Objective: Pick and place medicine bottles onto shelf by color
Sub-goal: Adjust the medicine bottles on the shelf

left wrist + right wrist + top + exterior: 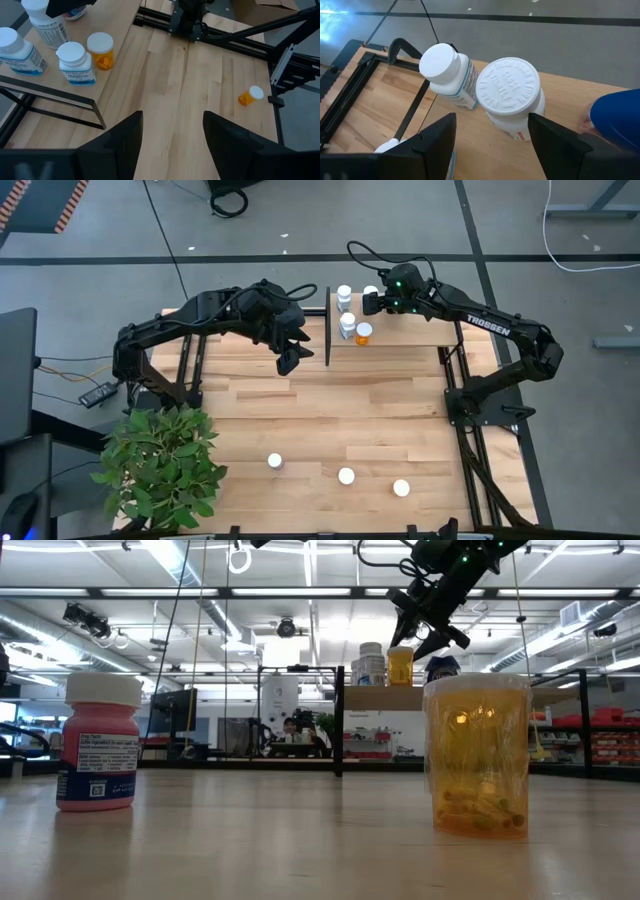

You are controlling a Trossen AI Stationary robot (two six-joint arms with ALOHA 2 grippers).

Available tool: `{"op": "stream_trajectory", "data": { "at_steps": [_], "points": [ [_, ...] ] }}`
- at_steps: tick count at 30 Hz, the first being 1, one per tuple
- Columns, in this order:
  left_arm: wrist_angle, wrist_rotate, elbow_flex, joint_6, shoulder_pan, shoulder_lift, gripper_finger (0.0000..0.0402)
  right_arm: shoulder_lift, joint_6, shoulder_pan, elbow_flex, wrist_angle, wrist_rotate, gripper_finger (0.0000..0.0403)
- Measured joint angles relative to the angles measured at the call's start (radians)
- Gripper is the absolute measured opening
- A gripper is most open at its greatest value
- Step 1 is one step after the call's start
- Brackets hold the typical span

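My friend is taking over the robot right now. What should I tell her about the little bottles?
Left gripper: open, empty, above the table beside the shelf.
Right gripper: open, over the shelf above a white-capped bottle.
Done: white bottles and one orange bottle stand on the shelf; a blue one shows there too.
Left: three bottles stand at the table's near edge, including a pink one and an orange one.

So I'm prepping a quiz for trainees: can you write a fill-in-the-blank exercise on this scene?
1. The left pincer hangs over the table with its fingers ____.
2. The right pincer is above the ____ at the table's far edge.
3. The small bottle with the orange body has a ____ cap.
4. Near the front of the table, ____ bottles stand apart.

Missing words: open; shelf; white; three
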Motion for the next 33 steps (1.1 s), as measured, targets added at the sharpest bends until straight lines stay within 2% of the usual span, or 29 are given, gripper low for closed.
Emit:
{"op": "stream_trajectory", "data": {
  "at_steps": [8,13,18,24,29,33],
  "points": [
    [0.0,0.0,0.001,-0.003,-0.003,0.0,0.0215,-0.015,0.013,0.014,0.0,0.0,-0.033,0.0255],
    [-0.001,0.0,0.001,-0.008,-0.009,0.0,0.0215,-0.067,0.03,0.066,-0.001,-0.017,-0.053,0.0255],
    [-0.001,0.0,0.001,-0.01,-0.014,0.0,0.0215,-0.143,0.015,0.137,-0.001,-0.112,-0.045,0.0255],
    [0.0,0.0,0.001,-0.006,-0.014,0.0,0.0215,-0.199,-0.012,0.278,-0.001,-0.189,-0.012,0.0255],
    [0.0,0.0,0.001,-0.003,-0.014,0.0,0.0215,-0.187,0.045,0.446,-0.001,-0.258,0.075,0.0255],
    [0.0,0.0,0.001,-0.003,-0.014,0.0,0.0215,-0.166,0.088,0.587,-0.002,-0.229,0.197,0.0255]
  ]
}}
